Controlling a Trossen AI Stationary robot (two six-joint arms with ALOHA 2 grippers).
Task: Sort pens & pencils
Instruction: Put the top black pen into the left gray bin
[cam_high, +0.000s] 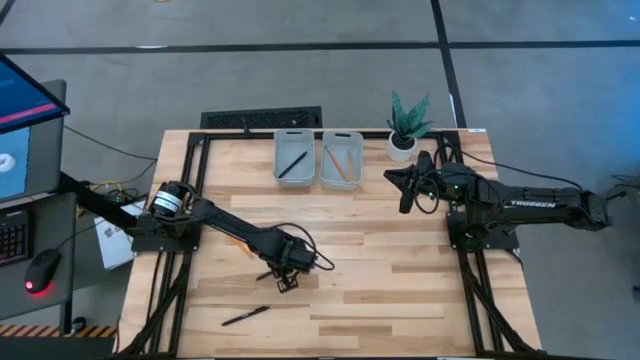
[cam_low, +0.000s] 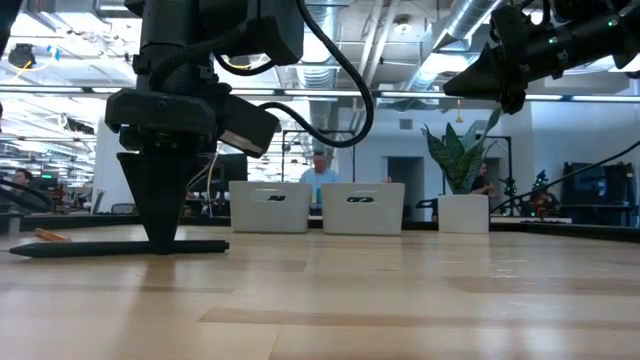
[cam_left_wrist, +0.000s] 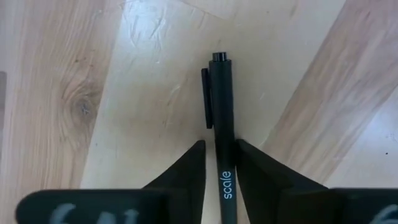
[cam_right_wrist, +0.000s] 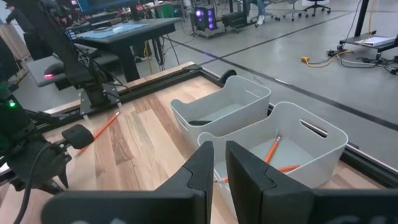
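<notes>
My left gripper (cam_high: 285, 278) points down at the table's near middle, closing on a black pen (cam_left_wrist: 221, 93) that lies flat on the wood (cam_low: 70, 249). A second pen (cam_high: 245, 316) lies nearer the near edge. One orange pencil (cam_right_wrist: 102, 126) lies on the table under the left arm. A third pen lies in the left grey tray (cam_high: 293, 158); orange pencils lie in the right tray (cam_high: 342, 158). My right gripper (cam_high: 405, 195) hangs in the air near the trays, shut but for a narrow slit (cam_right_wrist: 219, 155), holding nothing. My left gripper has the pen's barrel (cam_left_wrist: 225, 180) between its two fingers, at the printed part below the clip. The fingers (cam_left_wrist: 186, 168) come from above, pointing down, and lie across the pen. The pen lies level with its whole length on the table.
A potted plant (cam_high: 405, 130) stands at the far edge, right of the trays. A dark frame runs along the table's far and side edges. Bare wood lies between the left gripper and the trays. People and desks show in the room beyond.
</notes>
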